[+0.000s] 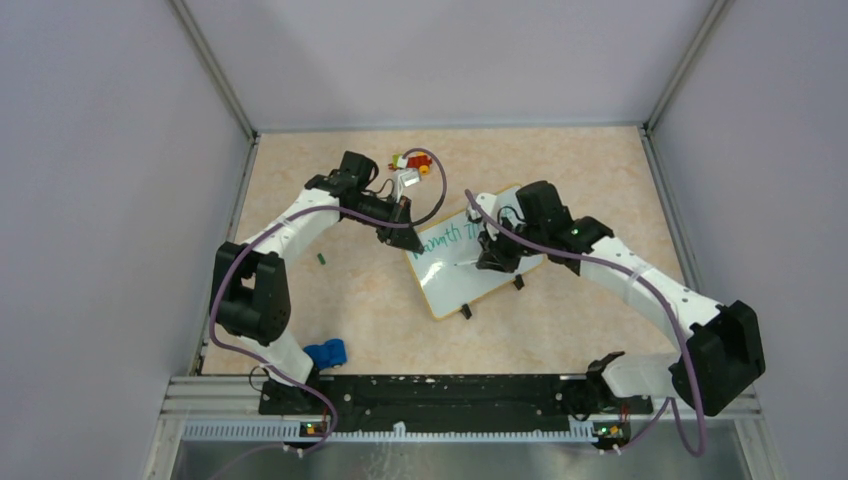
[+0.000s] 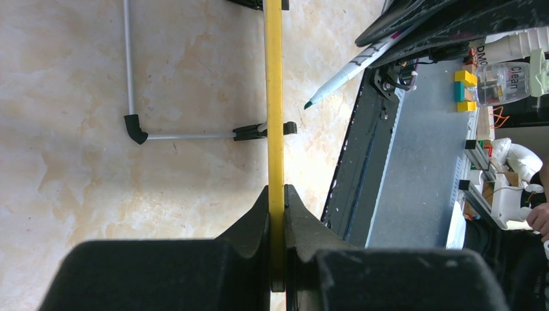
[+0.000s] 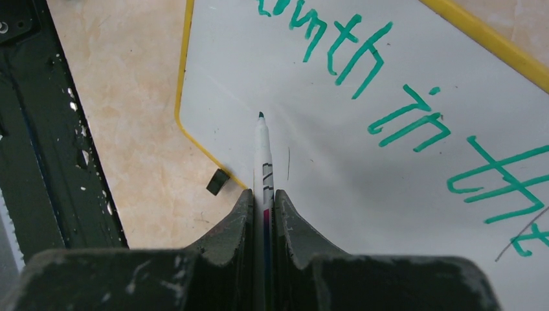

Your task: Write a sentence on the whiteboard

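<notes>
The whiteboard (image 1: 455, 285), white with a yellow rim, lies tilted at mid-table on little black feet (image 3: 217, 181). My left gripper (image 1: 392, 237) is shut on its left edge; in the left wrist view the yellow rim (image 2: 274, 97) runs edge-on between the jaws of the left gripper (image 2: 277, 194). My right gripper (image 3: 263, 197) is shut on a white marker (image 3: 263, 155) with a green tip. The tip points at the blank lower-left part of the whiteboard (image 3: 362, 194), and the left wrist view shows the marker (image 2: 349, 68) a little off the surface. The sentence (image 3: 388, 97), in green letters, crosses the upper part.
Small coloured objects (image 1: 412, 165) lie at the back behind the left gripper. A small dark green piece (image 1: 322, 258) lies left of the board. A blue object (image 1: 326, 353) sits by the left arm's base. The black base rail (image 1: 440, 395) runs along the near edge.
</notes>
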`<action>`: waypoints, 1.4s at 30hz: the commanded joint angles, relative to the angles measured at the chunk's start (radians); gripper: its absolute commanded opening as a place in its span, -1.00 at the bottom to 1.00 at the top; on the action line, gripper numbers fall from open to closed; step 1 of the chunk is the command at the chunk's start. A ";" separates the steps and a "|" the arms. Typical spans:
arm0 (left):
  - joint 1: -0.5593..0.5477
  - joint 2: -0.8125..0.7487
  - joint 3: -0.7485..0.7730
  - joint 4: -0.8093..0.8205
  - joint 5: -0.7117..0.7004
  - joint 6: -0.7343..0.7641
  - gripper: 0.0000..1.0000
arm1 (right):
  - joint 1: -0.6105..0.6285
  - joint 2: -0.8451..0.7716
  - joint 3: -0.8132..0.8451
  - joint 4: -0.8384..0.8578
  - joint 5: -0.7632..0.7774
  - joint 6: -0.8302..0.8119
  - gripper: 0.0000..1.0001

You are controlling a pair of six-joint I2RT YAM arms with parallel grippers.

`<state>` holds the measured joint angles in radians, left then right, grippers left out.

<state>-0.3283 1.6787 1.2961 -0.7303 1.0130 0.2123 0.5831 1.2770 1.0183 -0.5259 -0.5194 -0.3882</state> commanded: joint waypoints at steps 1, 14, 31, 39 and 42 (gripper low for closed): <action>-0.005 0.009 0.010 -0.004 0.010 0.027 -1.00 | 0.039 -0.018 -0.022 0.075 0.034 0.048 -1.00; -0.005 0.002 0.006 -0.004 0.010 0.029 -1.00 | 0.060 -0.017 -0.056 0.108 0.126 0.065 -1.00; -0.005 -0.003 0.007 -0.009 0.015 0.033 -1.00 | 0.065 0.037 0.003 0.124 0.145 0.080 -1.00; -0.005 0.003 0.012 -0.011 0.016 0.033 -1.00 | 0.079 0.051 0.013 0.130 0.146 0.078 -1.00; -0.004 0.003 0.013 -0.011 0.016 0.033 -1.00 | 0.088 0.057 0.014 0.128 0.148 0.074 -1.00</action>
<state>-0.3283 1.6787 1.2961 -0.7292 1.0119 0.2127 0.6514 1.3125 0.9840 -0.4515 -0.3946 -0.3103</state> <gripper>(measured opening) 0.094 0.096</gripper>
